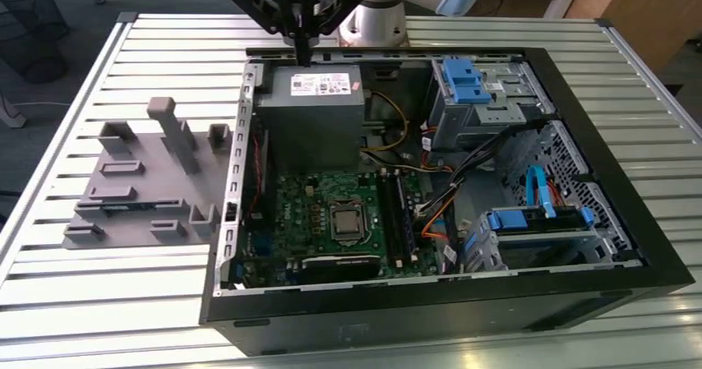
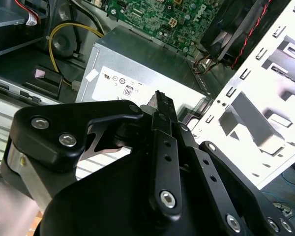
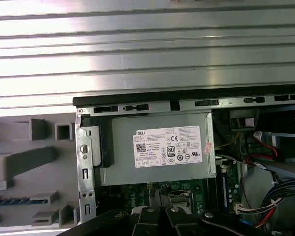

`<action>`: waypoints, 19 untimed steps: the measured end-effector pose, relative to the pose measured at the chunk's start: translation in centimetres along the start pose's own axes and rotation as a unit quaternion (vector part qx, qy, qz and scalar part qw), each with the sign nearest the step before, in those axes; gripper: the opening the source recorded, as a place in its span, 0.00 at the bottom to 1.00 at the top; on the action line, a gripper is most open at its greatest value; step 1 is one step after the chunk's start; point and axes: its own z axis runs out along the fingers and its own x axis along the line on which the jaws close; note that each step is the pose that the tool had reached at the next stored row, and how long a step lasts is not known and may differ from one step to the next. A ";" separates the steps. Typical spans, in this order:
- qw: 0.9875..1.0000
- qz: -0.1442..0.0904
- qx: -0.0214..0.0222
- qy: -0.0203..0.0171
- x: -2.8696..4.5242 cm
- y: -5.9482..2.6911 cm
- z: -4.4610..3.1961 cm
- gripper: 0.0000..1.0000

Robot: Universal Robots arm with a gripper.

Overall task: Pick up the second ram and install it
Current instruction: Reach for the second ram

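The second ram (image 1: 110, 207), a thin dark stick, sits edge-up in the gray fixture (image 1: 143, 184).

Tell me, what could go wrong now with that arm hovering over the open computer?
The tool hangs over the power supply, close to the case rim; a straight descent might strike metal. The memory slots on the motherboard are narrow, with loose cables close beside them, so a slightly off approach could snag a wire or bend a slot.
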 end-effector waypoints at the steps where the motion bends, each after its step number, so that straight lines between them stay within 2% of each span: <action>1: 1.000 0.000 0.000 0.000 0.04 0.00 0.00 0.11; 19: 1.000 0.000 0.000 0.000 0.73 -0.06 0.01 0.11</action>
